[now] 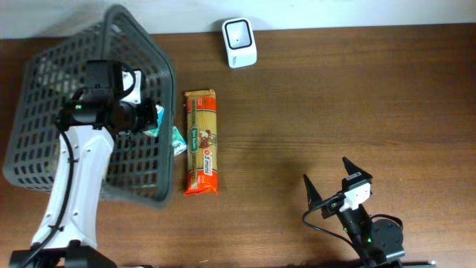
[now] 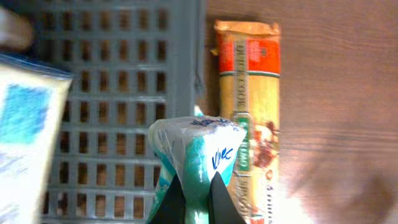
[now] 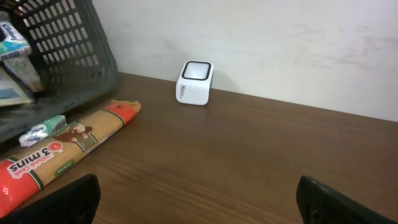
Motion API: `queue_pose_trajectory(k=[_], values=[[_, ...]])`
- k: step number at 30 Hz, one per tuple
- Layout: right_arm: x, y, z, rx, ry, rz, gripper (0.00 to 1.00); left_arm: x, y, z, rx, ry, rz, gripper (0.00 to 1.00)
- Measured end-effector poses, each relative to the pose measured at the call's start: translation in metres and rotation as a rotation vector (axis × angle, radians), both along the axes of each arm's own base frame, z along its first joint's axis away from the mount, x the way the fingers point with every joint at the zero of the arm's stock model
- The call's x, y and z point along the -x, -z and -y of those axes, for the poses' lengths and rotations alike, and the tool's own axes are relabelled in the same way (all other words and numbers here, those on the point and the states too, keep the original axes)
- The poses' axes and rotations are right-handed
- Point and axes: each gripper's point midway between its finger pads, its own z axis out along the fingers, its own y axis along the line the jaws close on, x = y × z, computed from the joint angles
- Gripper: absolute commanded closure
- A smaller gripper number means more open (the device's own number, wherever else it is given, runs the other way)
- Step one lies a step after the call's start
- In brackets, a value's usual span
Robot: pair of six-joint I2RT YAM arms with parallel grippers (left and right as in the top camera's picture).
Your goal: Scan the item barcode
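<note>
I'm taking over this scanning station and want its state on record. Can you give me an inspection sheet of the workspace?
Surface: brown wooden table; no spills seen.
Job's things: white scanner near the far edge; spaghetti pack lying flat beside the basket; teal-and-white packet held at the basket's rim.
Clutter: grey mesh basket with at least one blue-and-white packet inside.
Grippers: left gripper shut on the teal-and-white packet; right gripper open and empty, near the front edge.
Cables: black cable running along the left arm.
Surroundings: light wall behind the table; nothing else seen.
</note>
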Motion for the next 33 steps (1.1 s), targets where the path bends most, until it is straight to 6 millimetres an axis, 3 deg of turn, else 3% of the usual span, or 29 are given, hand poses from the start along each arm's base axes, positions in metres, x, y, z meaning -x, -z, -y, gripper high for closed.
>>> queue_pose_trajectory(k=[6, 10, 13, 17, 20, 22, 29, 31, 33], values=[[0.0, 0.0, 0.0, 0.0, 0.0, 0.0, 0.01, -0.006, -0.006, -0.042, -0.029, -0.109, 0.039, 1.0], [0.0, 0.0, 0.0, 0.0, 0.0, 0.0, 0.01, -0.015, -0.036, -0.07, -0.031, -0.185, 0.169, 1.0], [0.0, 0.0, 0.0, 0.0, 0.0, 0.0, 0.01, -0.012, -0.058, -0.144, -0.067, -0.365, 0.27, 1.0], [0.0, 0.0, 0.0, 0.0, 0.0, 0.0, 0.01, 0.007, -0.078, -0.217, -0.125, -0.543, 0.351, 1.0], [0.0, 0.0, 0.0, 0.0, 0.0, 0.0, 0.01, 0.01, -0.086, -0.231, -0.14, -0.572, 0.385, 1.0], [0.0, 0.0, 0.0, 0.0, 0.0, -0.001, 0.01, 0.013, -0.099, -0.25, -0.191, -0.618, 0.424, 1.0], [0.0, 0.0, 0.0, 0.0, 0.0, 0.0, 0.01, 0.006, -0.111, -0.248, -0.202, -0.596, 0.473, 1.0], [0.0, 0.0, 0.0, 0.0, 0.0, 0.0, 0.01, 0.002, -0.125, -0.247, -0.214, -0.578, 0.509, 1.0], [0.0, 0.0, 0.0, 0.0, 0.0, 0.0, 0.01, 0.0, -0.155, -0.248, -0.239, -0.563, 0.568, 1.0]])
